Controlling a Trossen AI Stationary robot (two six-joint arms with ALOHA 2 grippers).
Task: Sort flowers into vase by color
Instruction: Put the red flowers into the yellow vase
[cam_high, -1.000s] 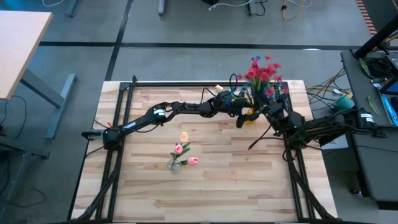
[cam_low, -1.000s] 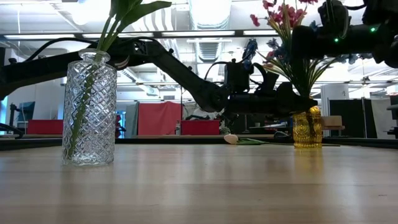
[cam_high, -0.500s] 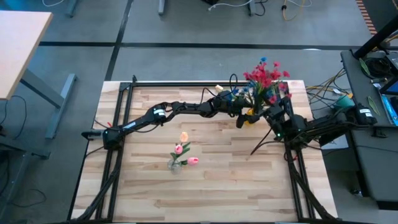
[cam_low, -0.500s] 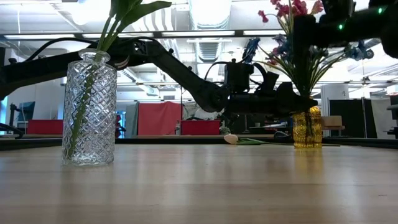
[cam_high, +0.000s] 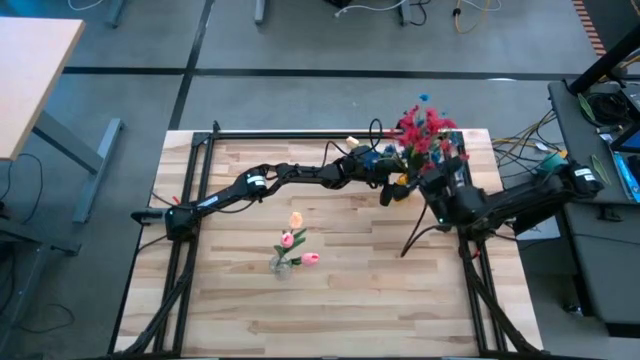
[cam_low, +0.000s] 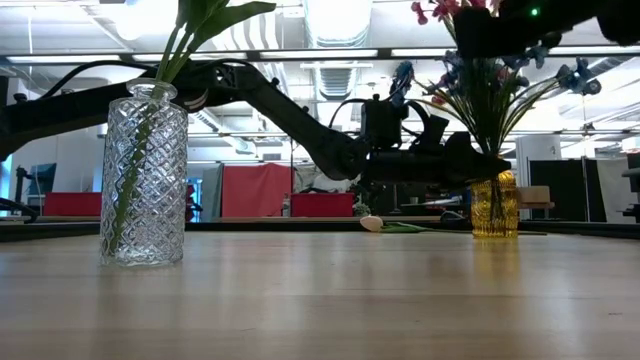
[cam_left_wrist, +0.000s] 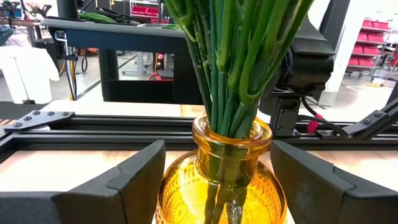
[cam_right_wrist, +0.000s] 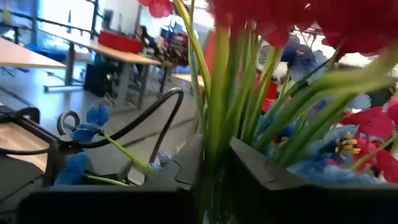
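Note:
An amber glass vase (cam_high: 400, 188) (cam_low: 495, 205) stands near the table's far right corner. A bunch of red and blue flowers (cam_high: 425, 128) (cam_low: 480, 70) rises from it on green stems. My left gripper (cam_high: 392, 185) (cam_left_wrist: 217, 162) reaches level from the table's left and is closed on the vase. My right gripper (cam_high: 440, 170) (cam_low: 490, 20) is high above the vase, closing on the bunch's stems. A clear cut-glass vase (cam_high: 283, 265) (cam_low: 145, 180) with pink and peach buds (cam_high: 293, 238) stands mid-table. A cream bud (cam_low: 372, 223) lies on the table beyond it. My left gripper holds the amber vase by its round body (cam_left_wrist: 186, 199), just below the neck, one finger on each side. The fingers come in level from the table's left. The vase stands upright on the table. My right gripper is closing on the bunch's green stems (cam_right_wrist: 217, 143) between its two fingers, well above the vase's mouth and just under the blooms. The stems run upright between the fingers, and their lower ends (cam_left_wrist: 230, 118) reach down into the vase's neck.
A black frame rail (cam_high: 330, 133) runs along the table's far edge, with rails down both sides. Cables (cam_high: 520, 150) lie off the table's right side. The near half of the wooden table (cam_high: 330, 310) lies bare around the clear vase.
My right gripper has risen, having opened a little and now closing on the stems again, and the bunch of red and blue flowers has been drawn upward with it; the stems' lower ends stay in the amber vase. The vase has stayed in place.

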